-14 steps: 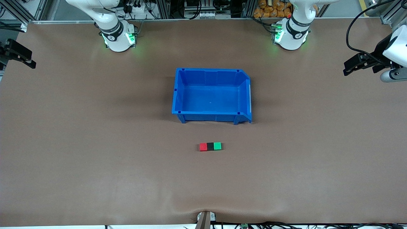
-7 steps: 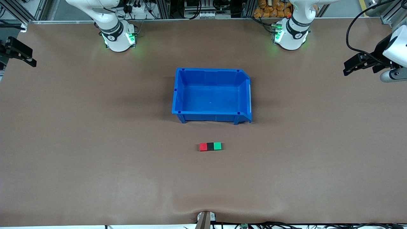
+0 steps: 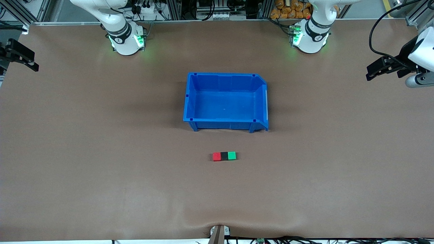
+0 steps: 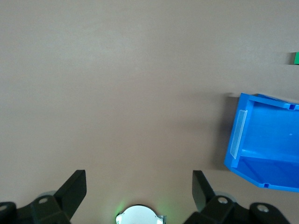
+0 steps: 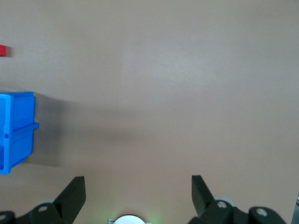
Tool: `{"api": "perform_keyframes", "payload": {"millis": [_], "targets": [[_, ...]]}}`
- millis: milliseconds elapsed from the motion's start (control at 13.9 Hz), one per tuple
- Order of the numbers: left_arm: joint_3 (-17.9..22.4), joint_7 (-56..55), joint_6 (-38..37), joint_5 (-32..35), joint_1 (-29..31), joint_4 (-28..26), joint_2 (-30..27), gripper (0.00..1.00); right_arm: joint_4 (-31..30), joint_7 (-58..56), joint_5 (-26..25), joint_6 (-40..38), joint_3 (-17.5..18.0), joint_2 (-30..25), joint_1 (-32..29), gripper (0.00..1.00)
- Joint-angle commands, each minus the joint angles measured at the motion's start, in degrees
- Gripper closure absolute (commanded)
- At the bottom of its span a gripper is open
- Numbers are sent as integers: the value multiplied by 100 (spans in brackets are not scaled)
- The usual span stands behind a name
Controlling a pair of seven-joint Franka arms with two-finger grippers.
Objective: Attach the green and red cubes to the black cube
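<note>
- We saw three cubes joined in one short row — red cube [image 3: 216,156], black cube [image 3: 224,156], green cube [image 3: 232,155] — its long axis running between the two arms' ends of the table, the green end toward the left arm.
- The row lay nearer the camera than the one blue bin [image 3: 226,101].
- We found no readable writing.
- Left gripper [image 3: 379,68] and right gripper [image 3: 21,57] waited over the table's ends — both released, holding nothing.

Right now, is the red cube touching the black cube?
Touching. The front view shows the red cube flush against the black cube, with no table visible between them.
</note>
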Motion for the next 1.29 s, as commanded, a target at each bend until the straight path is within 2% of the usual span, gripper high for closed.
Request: {"api": "perform_keyframes", "payload": {"millis": [0,360,576,1223], "targets": [[-34,58,-59,-45,58,-14,-94,0,-206,14,-64,81,-118,-192,101,0],[-34,58,-59,-45,58,12,-94,0,-250,32,-28,108,-118,-183,101,0],[-34,76,-67,-45,58,12,-103,0,-522,50,-28,362,-127,-210,153,0],[10,128,-59,-45,75,249,-33,0,-540,357,-90,354,-127,-192,259,0]]}}
